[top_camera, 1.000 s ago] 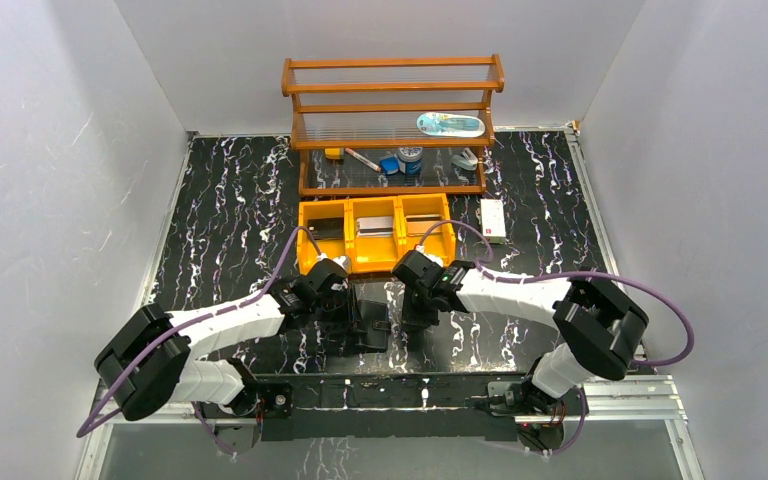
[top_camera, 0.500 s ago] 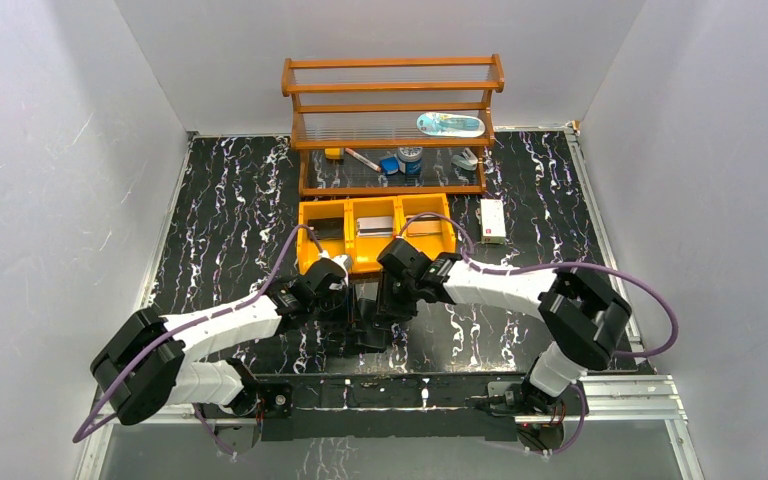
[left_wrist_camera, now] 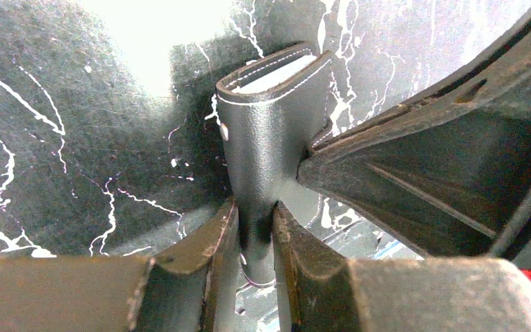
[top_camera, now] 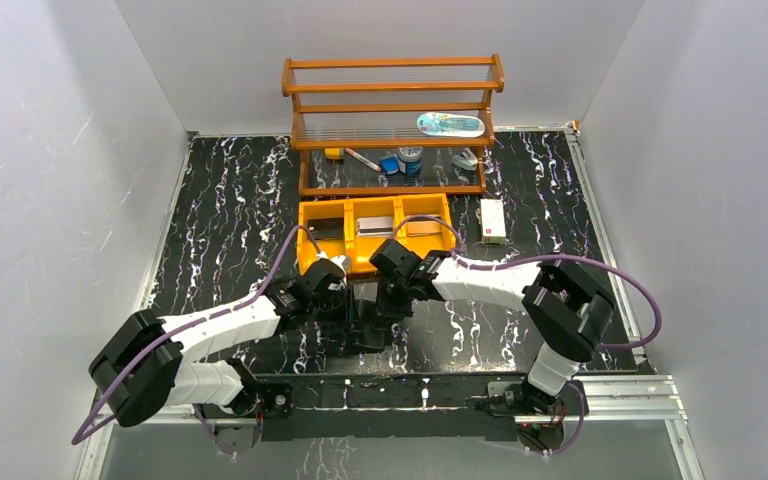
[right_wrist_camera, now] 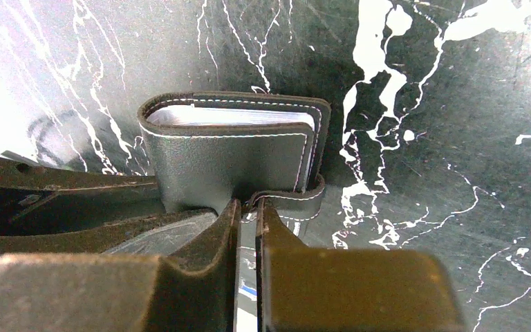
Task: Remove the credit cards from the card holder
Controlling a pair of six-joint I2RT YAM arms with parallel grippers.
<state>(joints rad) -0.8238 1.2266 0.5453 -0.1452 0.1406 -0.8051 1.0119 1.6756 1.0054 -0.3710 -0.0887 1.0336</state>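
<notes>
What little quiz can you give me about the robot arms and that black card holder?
1. True or false: the card holder lies wide open on the table.
2. Pick one: the left gripper is pinching A) the card holder, B) a banana, C) nothing.
3. Fill in: the yellow bin has ___ compartments.

Key: 1 false, it is folded shut. 2 A. 3 three.
</notes>
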